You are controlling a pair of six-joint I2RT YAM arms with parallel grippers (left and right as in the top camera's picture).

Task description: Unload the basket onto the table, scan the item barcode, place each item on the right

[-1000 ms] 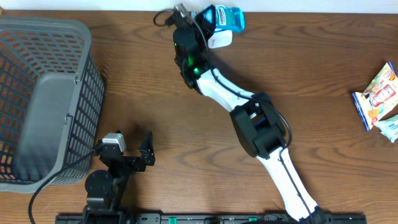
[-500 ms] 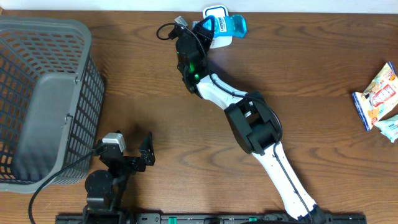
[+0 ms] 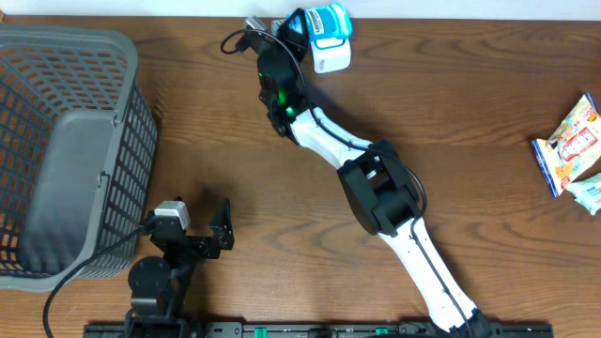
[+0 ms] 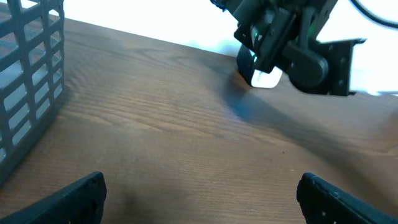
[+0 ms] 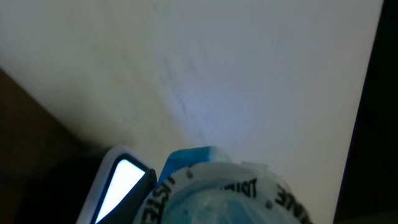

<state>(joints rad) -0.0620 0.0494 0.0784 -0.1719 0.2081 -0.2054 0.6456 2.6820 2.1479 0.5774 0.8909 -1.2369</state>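
Right end effector (image 3: 300,28): closed on blue item (image 3: 327,19) with a white printed label, held at the far edge of the tabletop (image 3: 470,113). The item sits just beyond a white device (image 3: 332,60) that lies on the wood; contact between the two cannot be told. Right wrist view: the item's label fills the lower frame, with the device's lit white face to its left.
Left end effector (image 3: 199,223): jaws wide apart, holding nothing, at the near edge, well apart from the item.
Grey slatted basket (image 3: 131,141): left side of tabletop.
Snack packets (image 3: 568,145): right edge, overlapping.
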